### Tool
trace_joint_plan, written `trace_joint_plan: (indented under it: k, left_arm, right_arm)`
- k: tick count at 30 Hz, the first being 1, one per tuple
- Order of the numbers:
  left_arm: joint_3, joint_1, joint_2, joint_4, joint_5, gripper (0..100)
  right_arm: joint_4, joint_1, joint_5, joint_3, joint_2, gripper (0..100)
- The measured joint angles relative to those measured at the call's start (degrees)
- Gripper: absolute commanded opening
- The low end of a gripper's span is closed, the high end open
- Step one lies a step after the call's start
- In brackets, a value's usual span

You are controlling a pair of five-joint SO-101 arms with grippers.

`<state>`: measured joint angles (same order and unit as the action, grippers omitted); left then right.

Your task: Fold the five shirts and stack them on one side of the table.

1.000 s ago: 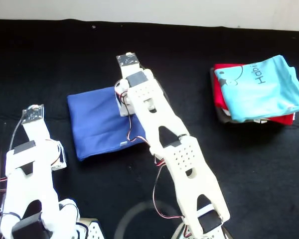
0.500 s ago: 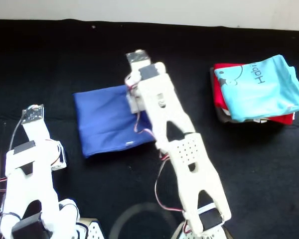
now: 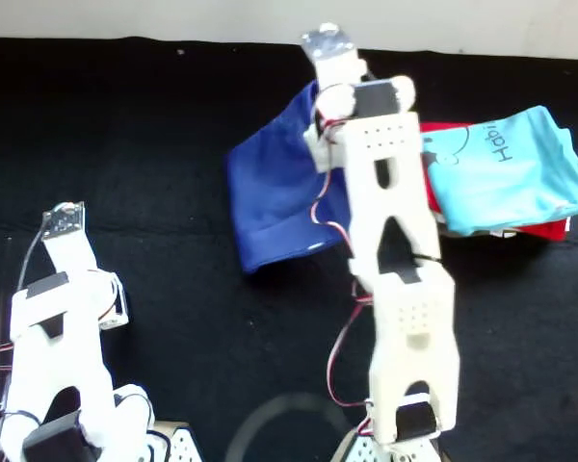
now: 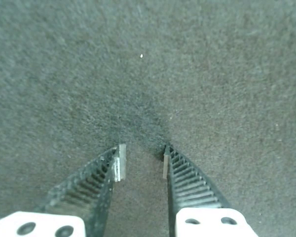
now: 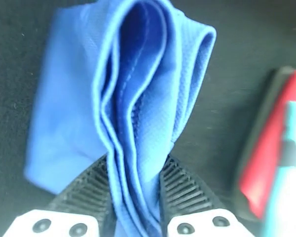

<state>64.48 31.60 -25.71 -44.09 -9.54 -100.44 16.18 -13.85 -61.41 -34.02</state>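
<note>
A folded blue shirt point(image 3: 275, 197) hangs lifted at the table's far middle, its layers pinched in my right gripper point(image 5: 134, 173), which is shut on it. In the high view that gripper point(image 3: 326, 101) sits at the shirt's right edge, just left of the stack. The stack point(image 3: 501, 173) at the far right has a light blue shirt on top, a red shirt point(image 5: 266, 163) under it and darker cloth below. My left gripper point(image 4: 141, 158) rests open on bare black cloth at the near left, holding nothing.
The table is covered with black cloth point(image 3: 125, 125). The left arm point(image 3: 63, 318) stands at the near left corner. A pale wall runs along the table's far edge.
My right gripper has lifted the blue shirt and carried it right and towards the far edge, close to the stack. The left arm has not moved.
</note>
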Motion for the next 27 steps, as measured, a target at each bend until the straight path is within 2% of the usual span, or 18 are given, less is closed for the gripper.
trace_joint_plan:
  k: [5, 11, 22, 27]
  left_arm:
    - [0.00, 0.00, 0.00, 0.00, 0.00, 14]
    - [0.00, -0.18, 0.00, 0.00, 0.00, 14]
    - [0.00, -0.18, 0.00, 0.00, 0.00, 14]
    - [0.00, -0.18, 0.00, 0.00, 0.00, 14]
  right_arm:
    - [0.00, -4.13, -4.48, 4.84, 12.66, 0.5]
    - [0.00, -10.55, -8.88, 5.27, 20.22, 0.5]
    - [0.00, -24.44, -19.52, 5.27, 21.71, 0.5]
    - [3.43, -29.71, -25.49, 5.27, 18.37, 0.5]
